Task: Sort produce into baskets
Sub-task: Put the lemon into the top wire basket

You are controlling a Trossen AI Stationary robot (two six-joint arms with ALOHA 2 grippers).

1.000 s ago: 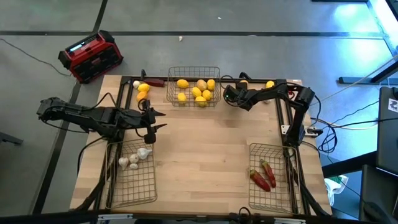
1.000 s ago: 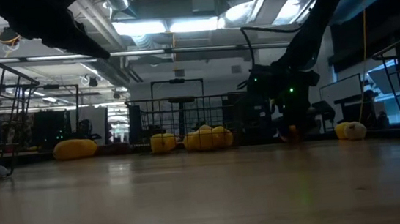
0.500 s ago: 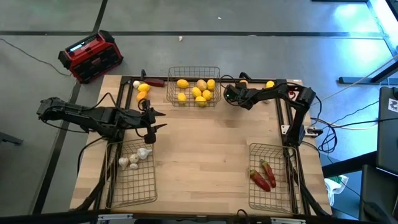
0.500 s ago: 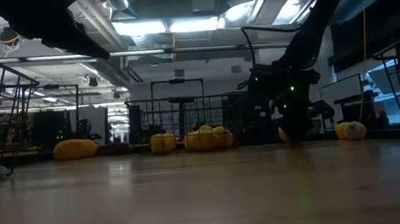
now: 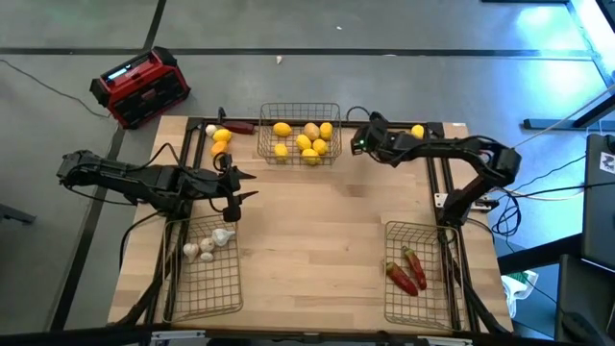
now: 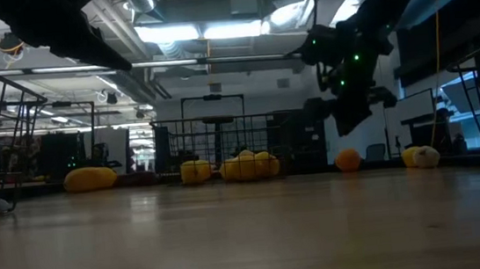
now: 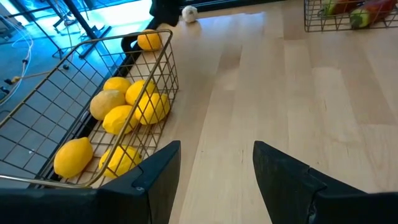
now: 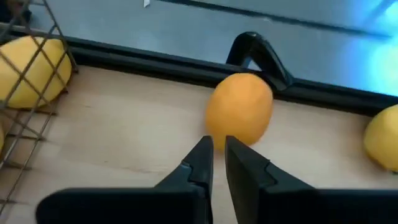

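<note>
One orange fruit (image 8: 239,116) sits at twelve o'clock from your right gripper (image 8: 214,158) | fingers pinched together, holding nothing | spread them wide, then come down over it | left gripper (image 7: 214,168) waits, spread.

Fruits (image 5: 304,139) in the far basket (image 5: 299,134); chilies (image 5: 406,271) (two) in the near-right basket (image 5: 419,274).

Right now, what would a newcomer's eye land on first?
The basket of yellow lemons at the table's far edge. Just right of it, the right gripper hangs above the table, fingers nearly shut and empty, an orange fruit lying loose before them. The left gripper waits open.
</note>
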